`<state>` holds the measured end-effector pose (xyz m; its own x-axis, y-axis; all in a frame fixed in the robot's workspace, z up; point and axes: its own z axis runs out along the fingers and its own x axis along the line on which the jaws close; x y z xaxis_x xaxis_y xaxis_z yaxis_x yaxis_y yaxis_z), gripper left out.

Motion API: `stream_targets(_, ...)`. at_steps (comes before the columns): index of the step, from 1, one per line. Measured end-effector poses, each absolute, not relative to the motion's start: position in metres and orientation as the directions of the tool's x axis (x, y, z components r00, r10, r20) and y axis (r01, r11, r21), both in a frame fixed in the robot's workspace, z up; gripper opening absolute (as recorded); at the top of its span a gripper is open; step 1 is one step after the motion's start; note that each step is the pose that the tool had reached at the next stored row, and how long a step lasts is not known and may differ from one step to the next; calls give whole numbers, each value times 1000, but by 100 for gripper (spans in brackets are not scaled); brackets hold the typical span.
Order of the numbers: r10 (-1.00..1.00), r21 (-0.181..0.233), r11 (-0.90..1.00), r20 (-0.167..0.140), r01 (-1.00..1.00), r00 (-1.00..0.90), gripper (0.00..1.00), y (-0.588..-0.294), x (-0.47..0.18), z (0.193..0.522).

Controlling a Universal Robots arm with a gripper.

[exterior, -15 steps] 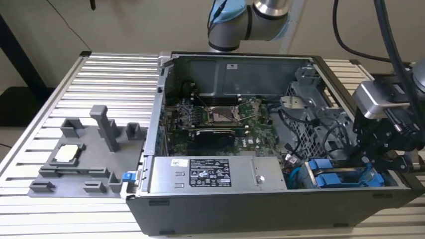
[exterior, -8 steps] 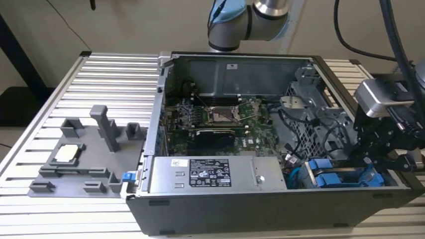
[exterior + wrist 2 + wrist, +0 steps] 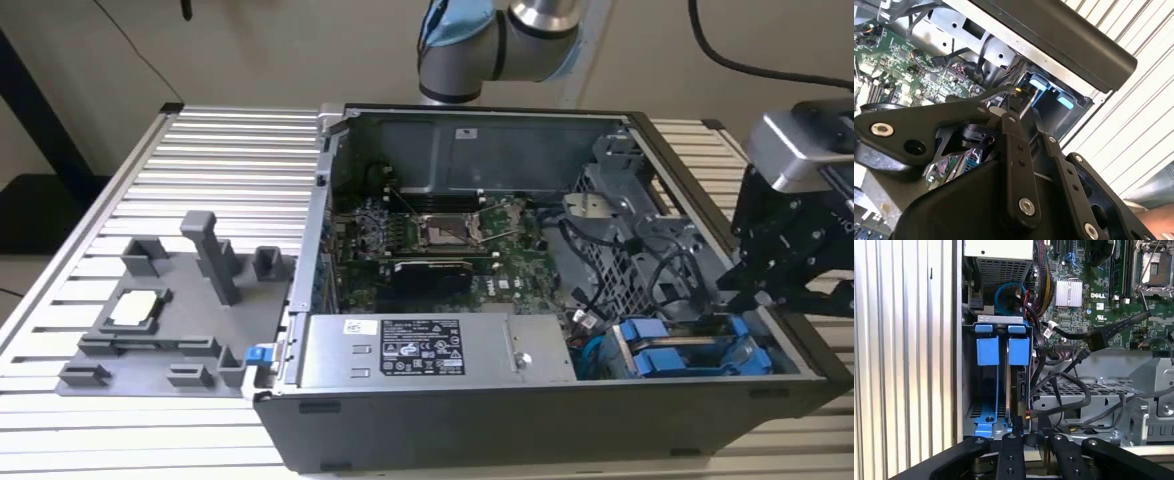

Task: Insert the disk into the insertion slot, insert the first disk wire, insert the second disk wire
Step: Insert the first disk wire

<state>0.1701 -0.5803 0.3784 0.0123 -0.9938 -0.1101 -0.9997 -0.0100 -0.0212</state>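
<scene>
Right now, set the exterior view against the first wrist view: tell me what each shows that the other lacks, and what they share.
The exterior view adds the arm above the case, the grey tray on the table at the exterior view's left, and the labelled face of the power supply. The first wrist view adds the blue carriers seen end-on and a silver heat sink. Both show the carriers, the gripper close to them, the motherboard and the slatted table.
</scene>
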Motion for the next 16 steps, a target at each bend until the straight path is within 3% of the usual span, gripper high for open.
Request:
stream_targets(8, -994, -21, -10, -110, -1000, 12, 27, -579, 170, 391)
stream_targets(16, -994, -21, -10, -110, -1000, 12, 27, -553, 170, 390)
